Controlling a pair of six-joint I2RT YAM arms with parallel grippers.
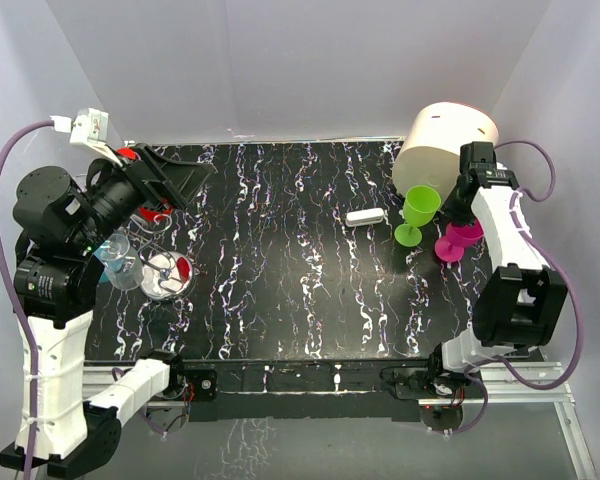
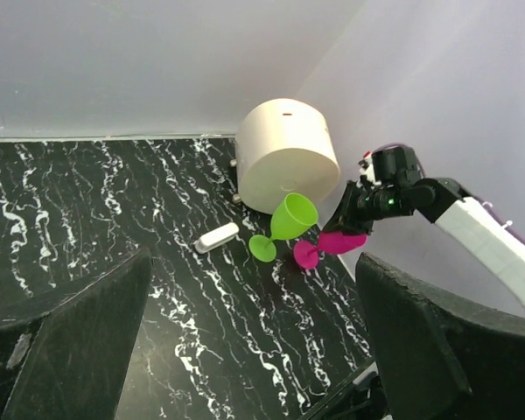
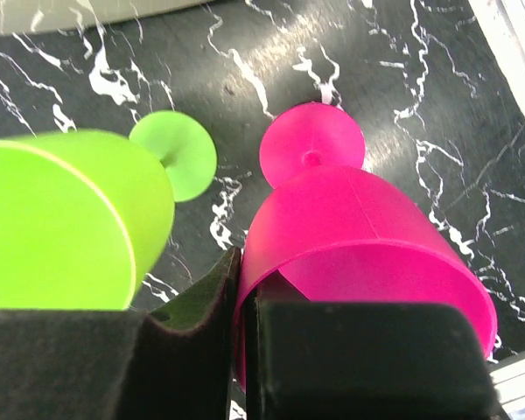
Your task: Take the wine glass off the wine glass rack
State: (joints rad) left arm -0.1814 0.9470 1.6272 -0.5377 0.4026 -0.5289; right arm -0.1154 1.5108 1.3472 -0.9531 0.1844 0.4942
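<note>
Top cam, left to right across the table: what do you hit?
clear glass → wine glass rack → white bar → green glass → pink glass

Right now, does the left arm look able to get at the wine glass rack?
Probably yes. The left tool is open and empty, and the wine glass rack stands close by that arm with nothing seen blocking it; the tool just points away across the table.
</note>
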